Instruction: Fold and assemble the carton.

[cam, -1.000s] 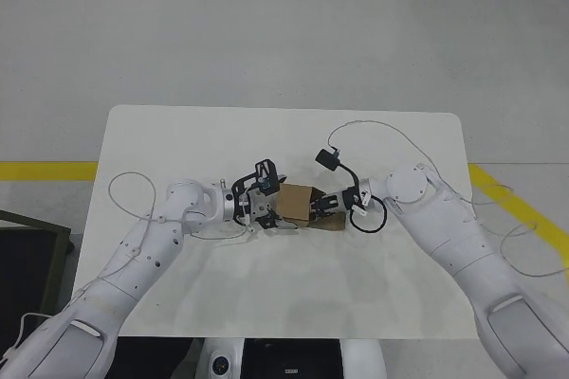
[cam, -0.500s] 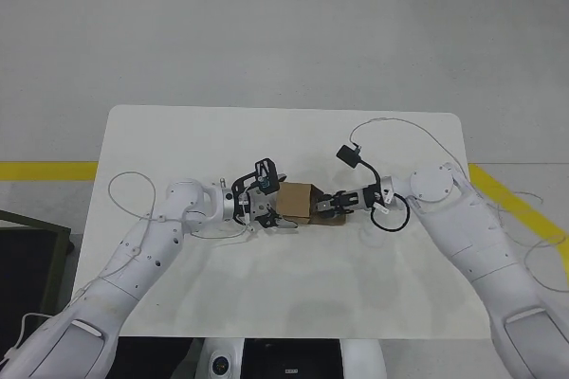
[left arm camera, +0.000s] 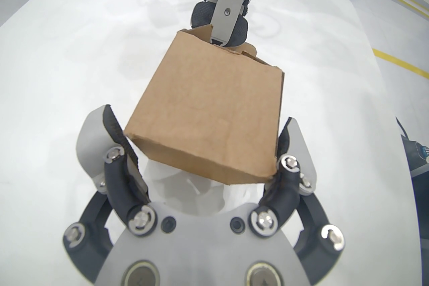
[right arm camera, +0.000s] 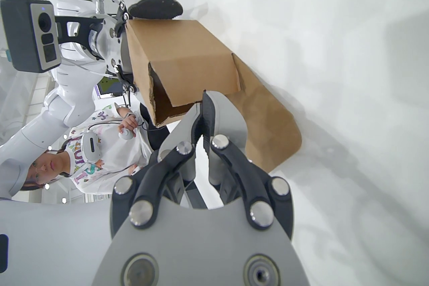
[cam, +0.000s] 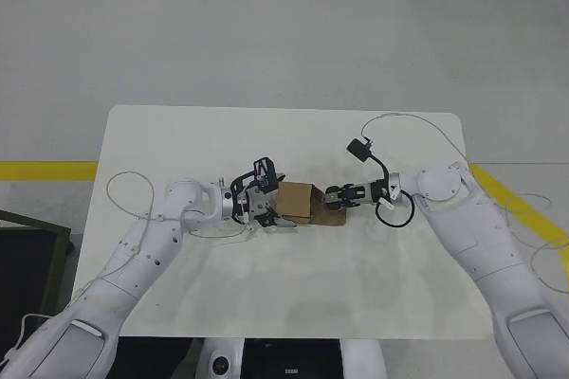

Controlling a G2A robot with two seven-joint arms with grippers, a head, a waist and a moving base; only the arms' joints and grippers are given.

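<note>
Carton [cam: 297, 202]: brown, near the middle of the table [cam: 171, 142], between the two grippers; cannot tell if its underside touches the table or hangs just above.
Long axis: along the line from one gripper to the other, closed end toward the left arm, open end toward the right arm.
Left gripper [left arm camera: 199, 136]: spread about as wide as the carton, one finger on each side of the closed end, fully open.
Right gripper [right arm camera: 204, 113]: fingers pressed together, nothing seen between them; tips right at the rim of the open end, touching or almost touching the cardboard.
Flap [right arm camera: 268, 119]: long, rounded at the tip, sticking out above the table from the open end out toward the right arm, just beside the right gripper.
Nearer arm: the right one for the open end and the flap; the left one suited only to keep the carton steady.
Step in hand (judgement): probably tucking or folding at the open end, with the long flap not yet closed.
Next move (judgement): a push from the right side along the long axis, against the left gripper.
</note>
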